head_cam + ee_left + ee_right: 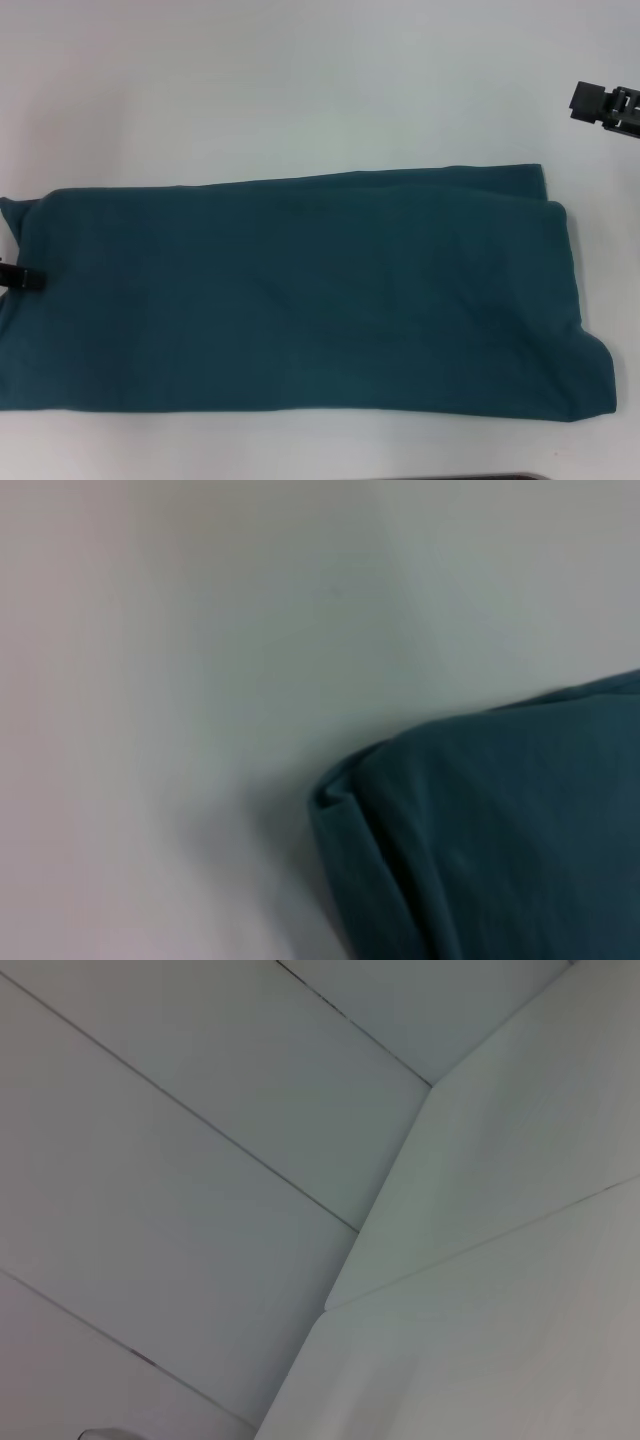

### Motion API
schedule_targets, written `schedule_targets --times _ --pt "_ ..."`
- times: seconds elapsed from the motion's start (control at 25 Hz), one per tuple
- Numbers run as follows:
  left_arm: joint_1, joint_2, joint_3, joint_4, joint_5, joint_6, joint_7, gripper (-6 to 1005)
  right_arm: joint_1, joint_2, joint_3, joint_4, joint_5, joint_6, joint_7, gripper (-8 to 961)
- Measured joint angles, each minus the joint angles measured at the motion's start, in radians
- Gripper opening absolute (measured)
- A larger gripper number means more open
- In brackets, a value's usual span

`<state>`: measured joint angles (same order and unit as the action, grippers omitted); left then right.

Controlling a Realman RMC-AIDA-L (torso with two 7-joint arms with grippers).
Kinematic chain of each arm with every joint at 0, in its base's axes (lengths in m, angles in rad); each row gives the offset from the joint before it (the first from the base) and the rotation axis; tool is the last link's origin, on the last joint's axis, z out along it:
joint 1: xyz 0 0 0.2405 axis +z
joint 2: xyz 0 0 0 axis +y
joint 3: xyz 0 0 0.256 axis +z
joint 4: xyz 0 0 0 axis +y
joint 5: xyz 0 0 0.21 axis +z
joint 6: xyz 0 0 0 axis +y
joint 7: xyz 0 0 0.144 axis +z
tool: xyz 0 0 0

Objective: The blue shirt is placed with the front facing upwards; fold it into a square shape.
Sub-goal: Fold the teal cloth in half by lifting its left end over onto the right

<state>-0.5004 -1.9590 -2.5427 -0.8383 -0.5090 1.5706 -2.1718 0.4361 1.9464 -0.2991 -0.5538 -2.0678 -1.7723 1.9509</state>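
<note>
Across the middle of the white table (300, 90), the dark teal-blue cotton shirt (300, 310) is lying as a long band with only plain fabric showing; no print is facing up, so the lengthwise folds are looking done, with layered edges showing along the far side and at the robot's right end. What is remaining, judging by the shape, is bringing one end over the other to shorten the band into a square. At the shirt's left end, the left gripper (20, 278) is sitting just at the picture's edge, touching or hovering over the cloth; whether it is pinching fabric I cannot tell. Off to the far right, the right gripper (605, 105) is hanging well apart from the shirt, its finger state unclear.
</note>
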Motion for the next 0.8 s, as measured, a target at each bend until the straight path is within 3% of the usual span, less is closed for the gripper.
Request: schedule_targets --times 0.36,0.56,0.8 --pt "-0.005 0.000 0.001 -0.002 0.004 0.006 0.001 228 -0.005 0.000 0.000 0.000 0.000 -0.002 0.000 607" --pt "-0.006 0.003 0.001 -0.001 0.013 0.000 0.004 17 -0.008 0.001 0.000 0.000 0.000 -0.003 -0.001 606" --pt "-0.006 0.030 -0.007 -0.007 0.024 0.004 0.003 16 -0.008 0.001 0.000 0.000 0.000 -0.002 -0.002 606"
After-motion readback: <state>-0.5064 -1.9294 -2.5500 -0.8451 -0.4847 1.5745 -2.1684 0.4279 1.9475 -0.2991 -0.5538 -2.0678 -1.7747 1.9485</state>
